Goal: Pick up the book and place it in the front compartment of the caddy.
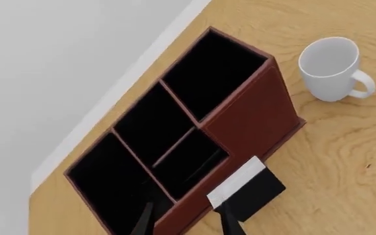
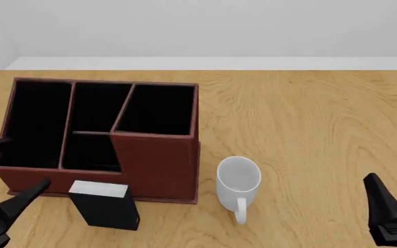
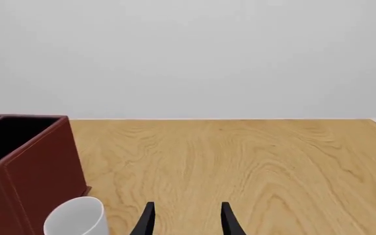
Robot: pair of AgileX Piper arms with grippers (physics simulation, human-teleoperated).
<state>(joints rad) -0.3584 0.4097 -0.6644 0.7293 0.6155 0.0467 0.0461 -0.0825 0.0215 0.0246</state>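
The book (image 2: 105, 205), black with a white page edge on top, stands upright on the table against the front wall of the caddy (image 2: 158, 165). The caddy is a reddish-brown box with black insides, and its low front compartment (image 2: 91, 152) holds nothing. My left gripper (image 2: 29, 161) is open at the caddy's front left corner, just left of the book and apart from it. In the left wrist view the book (image 1: 250, 188) lies beside one fingertip (image 1: 230, 223), outside the gap. My right gripper (image 2: 395, 182) hangs open at the near right, far from both.
A white mug (image 2: 239, 182) stands upright just right of the caddy's front corner, handle toward the near edge. It also shows in the left wrist view as the mug (image 1: 332, 68) and in the right wrist view as the mug (image 3: 77, 220). Bare wooden table (image 2: 309, 124) stretches to the right.
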